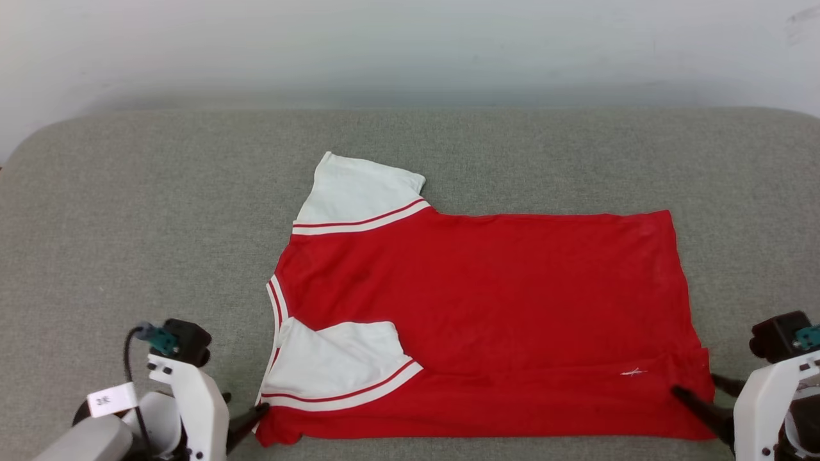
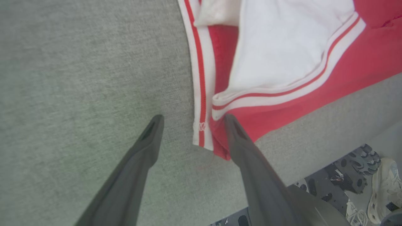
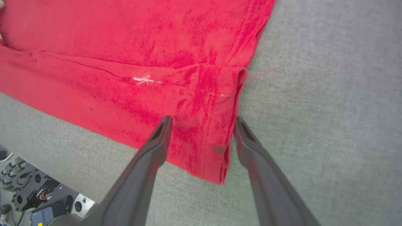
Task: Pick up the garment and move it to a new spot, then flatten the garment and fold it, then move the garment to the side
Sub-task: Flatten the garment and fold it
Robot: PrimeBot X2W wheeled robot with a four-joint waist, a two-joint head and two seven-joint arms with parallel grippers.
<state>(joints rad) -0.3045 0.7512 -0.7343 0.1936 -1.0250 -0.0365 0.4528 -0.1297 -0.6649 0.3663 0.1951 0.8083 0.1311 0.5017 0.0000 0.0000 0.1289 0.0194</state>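
Head view: both jaws open at lower-frame corners of the jersey [image 1: 487,301]; a snagging finger could undo its fold.

Work surface [image 1: 128,192]: flat pad covered in grey-green woven fabric; spans the scene from left to right; far corners rounded; weave uniform, no seams visible. Wall [image 1: 410,45]: plain, pale, matte; stands directly behind the far edge of the surface; soft shadow band along its base; faint dark scuff [image 1: 804,16] at the far right. Lighting: even and diffuse; shadows soft. Floor [image 2: 388,138]: pale grey, visible below the near edge of the surface; dark perforated pieces [image 2: 355,169] lie on it, type not identifiable; pale shoe [image 2: 384,188] just beside them.
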